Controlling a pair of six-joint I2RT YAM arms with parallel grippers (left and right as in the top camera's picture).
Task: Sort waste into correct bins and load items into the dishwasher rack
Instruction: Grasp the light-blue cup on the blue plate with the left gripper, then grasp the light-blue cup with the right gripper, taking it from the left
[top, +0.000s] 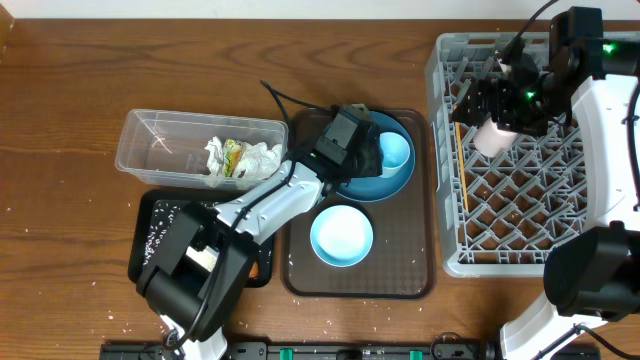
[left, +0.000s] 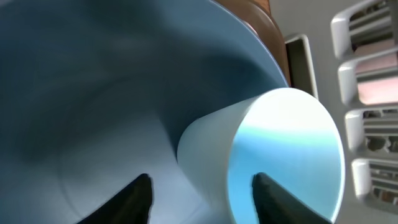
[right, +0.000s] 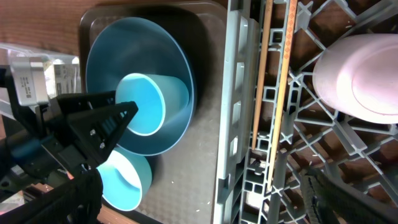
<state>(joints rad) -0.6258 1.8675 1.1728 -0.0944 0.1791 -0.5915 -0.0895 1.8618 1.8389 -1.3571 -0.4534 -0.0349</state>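
Note:
The light blue cup (top: 396, 150) lies on its side on the round blue plate (top: 370, 185). My left gripper (top: 378, 152) is open, with one finger inside the cup's mouth and one outside its wall (left: 202, 199). The pink cup (top: 495, 138) stands upside down in the grey dishwasher rack (top: 445, 200). My right gripper (top: 478, 103) is wide open and empty above the rack's left edge (right: 196, 199). Wooden chopsticks (top: 458, 150) lie along the rack's left side. The light blue bowl (top: 341, 235) sits in front of the plate.
Plate and bowl rest on a brown serving tray (top: 400, 270). The clear tub (top: 150, 150) at the left holds crumpled tissues (top: 262, 158) and a green-yellow wrapper (top: 233, 155). The black tray (top: 160, 225) with rice grains sits under my left arm.

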